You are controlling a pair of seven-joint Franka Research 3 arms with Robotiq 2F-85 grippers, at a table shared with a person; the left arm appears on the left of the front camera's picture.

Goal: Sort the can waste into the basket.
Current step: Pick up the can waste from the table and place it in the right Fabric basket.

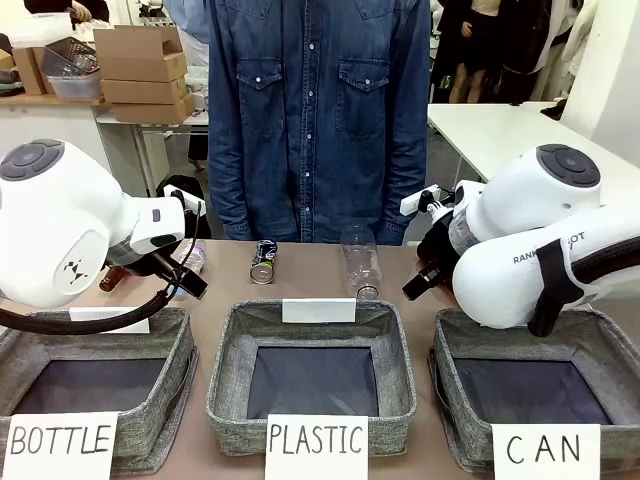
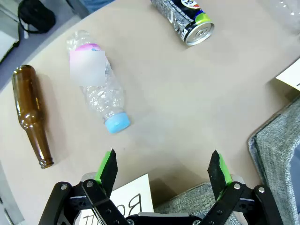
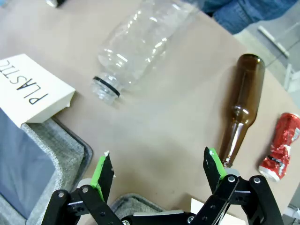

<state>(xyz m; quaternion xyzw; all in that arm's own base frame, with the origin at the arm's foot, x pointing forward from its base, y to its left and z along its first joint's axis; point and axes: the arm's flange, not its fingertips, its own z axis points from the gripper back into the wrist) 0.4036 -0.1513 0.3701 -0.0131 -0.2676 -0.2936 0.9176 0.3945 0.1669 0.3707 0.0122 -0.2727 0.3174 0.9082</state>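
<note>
Both grippers spread wide and empty, both cans lying on the table (image 2: 197, 98).
The CAN basket (image 1: 612, 335) sits at my right. My left gripper (image 2: 161, 161) hovers short of the black-blue can (image 2: 185, 18); my right gripper (image 3: 157, 161) hovers near the crushed red can (image 3: 281, 145).

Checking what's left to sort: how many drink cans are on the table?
2. The dark can lies beyond the PLASTIC basket; the crushed red can lies beside a brown bottle in the right wrist view. Others may be hidden.
</note>
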